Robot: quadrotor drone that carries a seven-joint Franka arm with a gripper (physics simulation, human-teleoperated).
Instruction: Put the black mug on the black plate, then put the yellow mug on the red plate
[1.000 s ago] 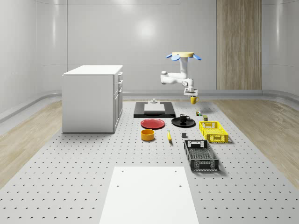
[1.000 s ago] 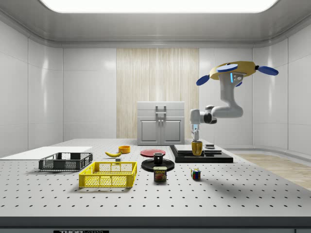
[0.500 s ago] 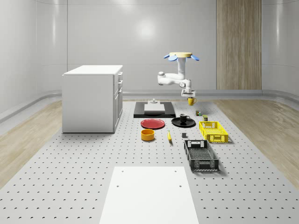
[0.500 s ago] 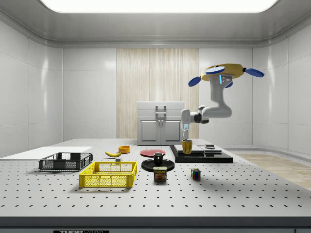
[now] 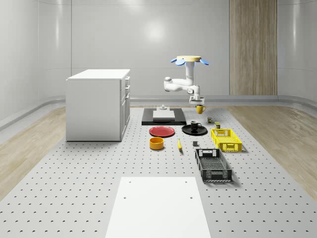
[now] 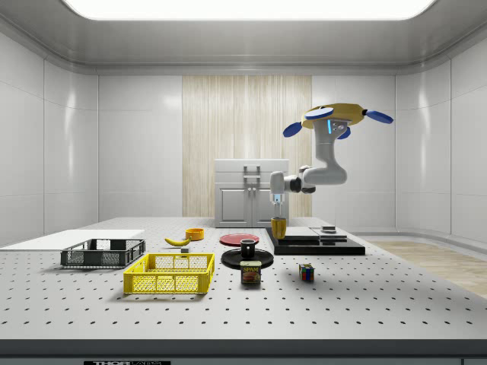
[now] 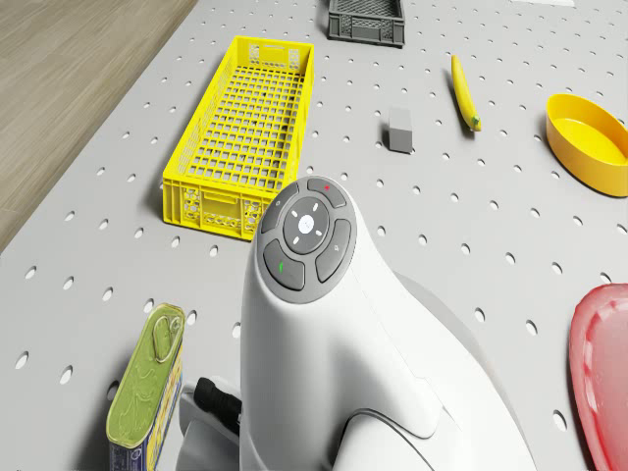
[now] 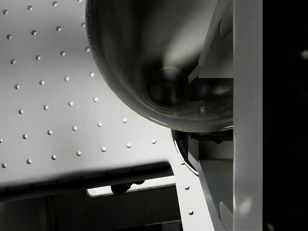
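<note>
Yellow mug (image 6: 278, 228) hangs upright from the hand (image 6: 278, 216).

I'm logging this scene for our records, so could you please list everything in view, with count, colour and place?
Black mug: 1, black, on the black plate.
Yellow mug: 1, yellow, held in the air.
Red plate: 1, red, on the table, beside the black plate.
Bowl: 1, yellow-orange, near the red plate.
Banana: 1, yellow, beside the bowl.
Crates: 2, yellow and dark grey.
Can: 1, by the yellow crate.
Cube: 1, multicoloured, near the can.
Cabinet: 1, white.
Drone: hovering beyond the black plate.
Gripper: shut on the yellow mug.
</note>
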